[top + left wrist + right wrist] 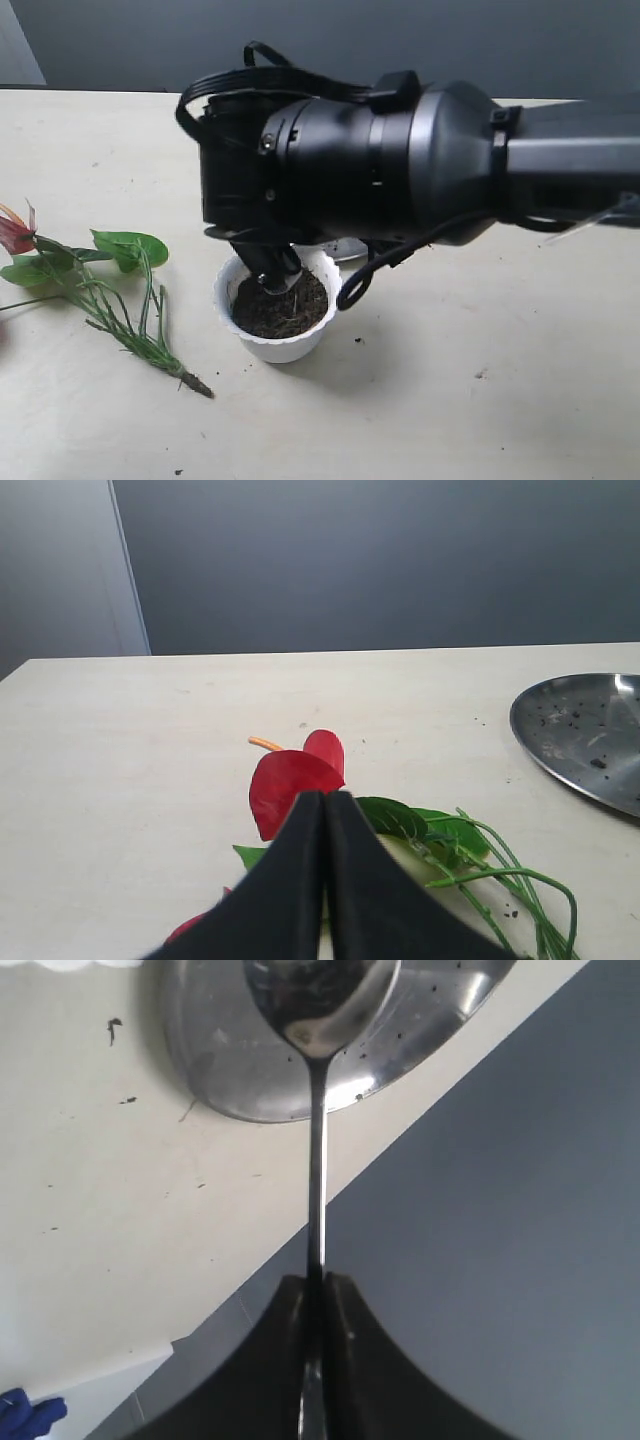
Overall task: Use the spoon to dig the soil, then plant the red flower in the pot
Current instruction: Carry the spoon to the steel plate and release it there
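The right gripper [322,1282] pinches the spoon [317,1110] by its handle over the metal plate, the left gripper [325,796] is pressed together, empty, and the flower [128,248] lying left of the pot seems light and bendy, best taken at its firmer lower stem.

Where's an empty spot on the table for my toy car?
Bare table lies on the right of the exterior view, past the pot, and a smaller patch between pot and red flower. Crowded over the metal plate, where the right tool holds the spoon.
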